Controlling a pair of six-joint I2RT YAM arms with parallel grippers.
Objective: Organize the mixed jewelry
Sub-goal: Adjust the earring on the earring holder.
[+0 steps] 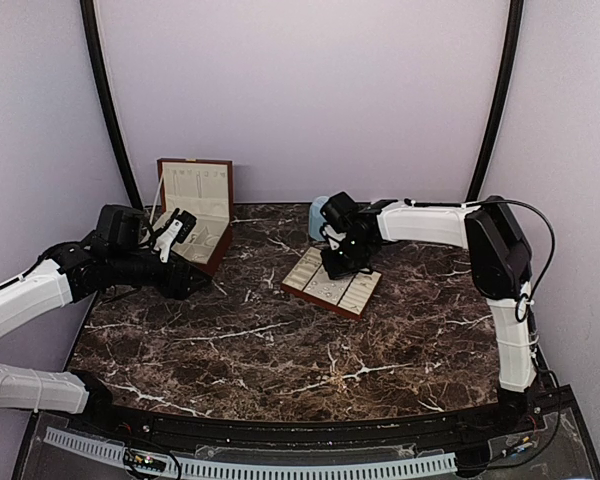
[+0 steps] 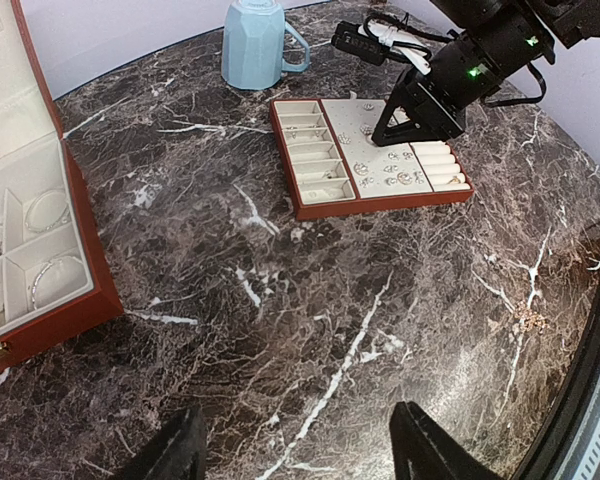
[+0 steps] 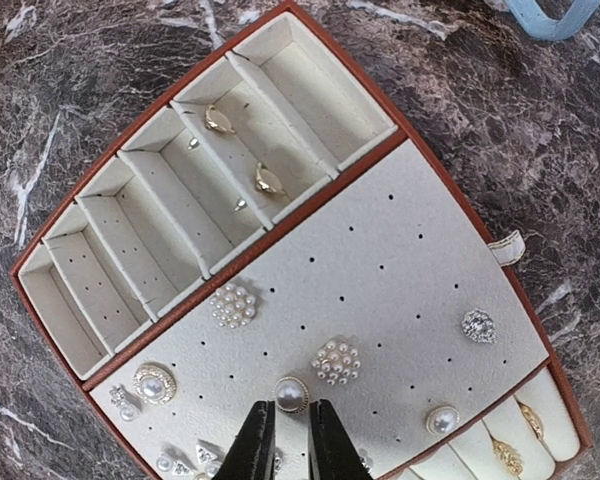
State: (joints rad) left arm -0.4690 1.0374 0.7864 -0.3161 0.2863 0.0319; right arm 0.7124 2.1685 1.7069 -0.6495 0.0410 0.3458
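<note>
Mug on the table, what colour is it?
Light blue; the mug shows best in the left wrist view.

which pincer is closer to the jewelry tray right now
Right. The right pincer hangs directly over the tray, its tips at a pearl stud lying on it. The left pincer is well off to the left, by the wooden box.

One light-blue faceted ceramic mug (image 2: 252, 45). One flat cream-lined brown-edged tray (image 3: 400, 250). One reddish-brown wooden box (image 2: 55, 328). On tray pad: two pearl-cluster studs (image 3: 233, 305), three large round gold-rimmed pearl studs (image 3: 155, 382), one clear crystal stud (image 3: 478, 325).
</note>
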